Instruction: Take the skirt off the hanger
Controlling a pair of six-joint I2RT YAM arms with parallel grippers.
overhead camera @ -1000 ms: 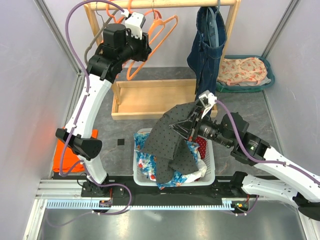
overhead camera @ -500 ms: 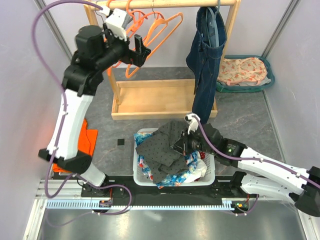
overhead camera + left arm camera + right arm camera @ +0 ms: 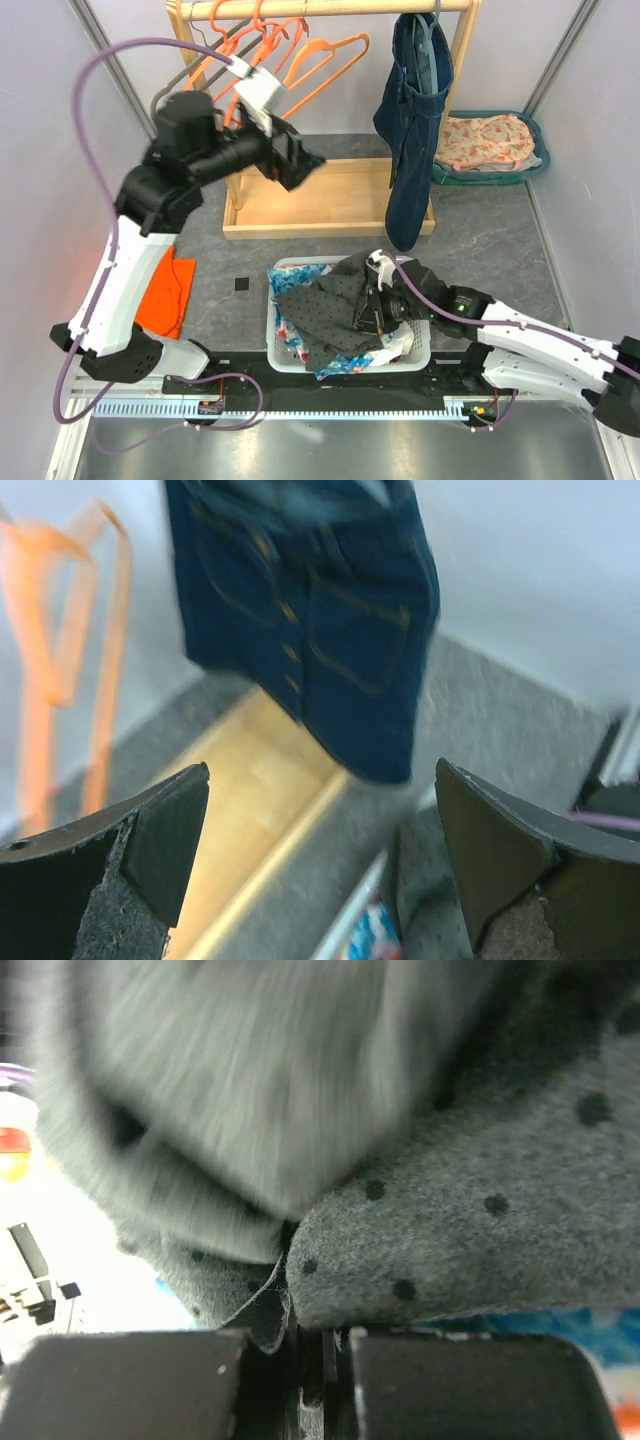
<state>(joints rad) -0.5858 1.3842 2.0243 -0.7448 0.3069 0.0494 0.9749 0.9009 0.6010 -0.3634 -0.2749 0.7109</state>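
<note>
My right gripper [image 3: 376, 300] is pressed together on a fold of the grey dotted skirt [image 3: 320, 305], low over the white slatted plastic basket [image 3: 271, 312] at the near edge of the speckled grey worktop [image 3: 490, 235]. The skirt lies crumpled in the basket, on top of a blue flowered cloth [image 3: 345, 362]. Its fabric is matt and felt-like, with small dark dots. My right wrist camera shows a cut edge of it pinched right between my fingers. From overhead that detail is lost, because the gripper sits half buried in the folds.

My left gripper [image 3: 297, 160] is spread wide and holds nothing, raised in front of the wooden rail [image 3: 340, 7]. Its pads [image 3: 160, 830] look dark and coarse-grained. Thin orange hangers [image 3: 300, 45] hang from the rail's left half; my left wrist camera sees them only as a pale blur. A denim garment [image 3: 410, 110] hangs at the rail's right end. From overhead it is just a dark blue drape, but my left wrist view picks out a row of buttons and a patch pocket with tan stitching. Beneath it sits the rack's pale wooden base tray [image 3: 310, 195].
</note>
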